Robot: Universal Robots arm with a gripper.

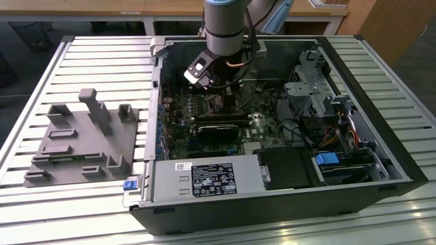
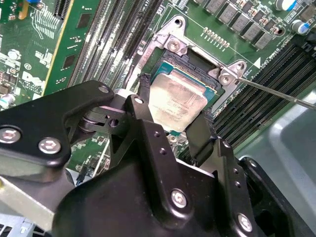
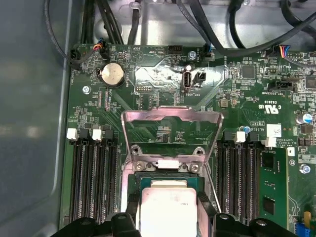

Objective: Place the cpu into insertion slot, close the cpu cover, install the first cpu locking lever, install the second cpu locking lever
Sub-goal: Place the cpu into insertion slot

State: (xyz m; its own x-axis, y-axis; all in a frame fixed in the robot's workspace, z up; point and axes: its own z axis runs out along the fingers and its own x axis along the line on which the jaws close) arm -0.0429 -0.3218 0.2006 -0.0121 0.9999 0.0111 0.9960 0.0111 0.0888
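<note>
In both wrist views my gripper [image 2: 176,101] [image 3: 168,200] is shut on the cpu [image 2: 177,111] [image 3: 165,212], a pale silvery square chip, with a black finger [image 2: 143,98] against each of two opposite edges. The chip sits level at the insertion slot [image 2: 170,66] [image 3: 165,177] on the green motherboard; I cannot tell whether it rests in the slot or hovers just over it. The cpu cover [image 3: 171,117], a silvery frame, stands swung up and open behind the slot. A thin locking lever [image 2: 276,94] sticks out beside it. In the exterior view the gripper [image 1: 221,94] reaches down into the open computer case.
Long black memory slots [image 3: 94,182] [image 3: 244,173] flank the slot on both sides. A dark memory module [image 1: 218,132], a grey power supply [image 1: 204,181] and cable bundles [image 1: 327,138] fill the case. A grey fixture [image 1: 81,138] lies at the exterior view's left.
</note>
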